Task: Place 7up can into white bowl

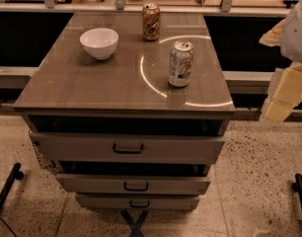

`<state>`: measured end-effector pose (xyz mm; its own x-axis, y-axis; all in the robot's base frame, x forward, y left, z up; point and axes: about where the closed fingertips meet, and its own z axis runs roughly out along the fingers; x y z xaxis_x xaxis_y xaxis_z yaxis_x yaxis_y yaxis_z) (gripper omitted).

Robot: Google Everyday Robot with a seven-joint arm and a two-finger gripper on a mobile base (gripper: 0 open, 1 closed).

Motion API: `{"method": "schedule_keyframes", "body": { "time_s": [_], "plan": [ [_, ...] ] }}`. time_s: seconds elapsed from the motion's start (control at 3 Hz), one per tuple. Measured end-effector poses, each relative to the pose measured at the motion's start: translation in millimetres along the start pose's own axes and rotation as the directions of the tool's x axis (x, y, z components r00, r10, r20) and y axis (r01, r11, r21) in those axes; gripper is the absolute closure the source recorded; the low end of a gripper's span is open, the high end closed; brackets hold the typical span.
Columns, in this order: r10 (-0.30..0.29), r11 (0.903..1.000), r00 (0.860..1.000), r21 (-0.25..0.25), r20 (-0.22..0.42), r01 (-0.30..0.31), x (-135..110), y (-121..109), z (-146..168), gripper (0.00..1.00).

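Observation:
The 7up can point(180, 63) stands upright on the right half of the brown cabinet top point(92, 83); it is silver-white with green and a small red mark. The white bowl point(99, 43) sits upright and empty at the back left of the top, well apart from the can. My gripper point(282, 100) hangs at the right edge of the view, beyond the cabinet's right side and well above its top. It is to the right of the can and touches nothing.
An orange-brown can point(151, 21) stands at the back middle of the top, between bowl and 7up can. The cabinet has three drawers point(128, 148) pulled slightly out. Behind the cabinet runs a counter ledge point(141, 7). Speckled floor lies around.

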<state>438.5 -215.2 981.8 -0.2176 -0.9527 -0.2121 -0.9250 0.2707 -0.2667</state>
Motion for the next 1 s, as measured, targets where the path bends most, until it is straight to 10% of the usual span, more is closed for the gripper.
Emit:
{"method": "schedule_keyframes", "body": {
  "time_s": [1.0],
  "plan": [
    [-0.022,0.9955,0.991,0.095,0.133,0.010,-43,-64,2,0.00]
  ]
}}
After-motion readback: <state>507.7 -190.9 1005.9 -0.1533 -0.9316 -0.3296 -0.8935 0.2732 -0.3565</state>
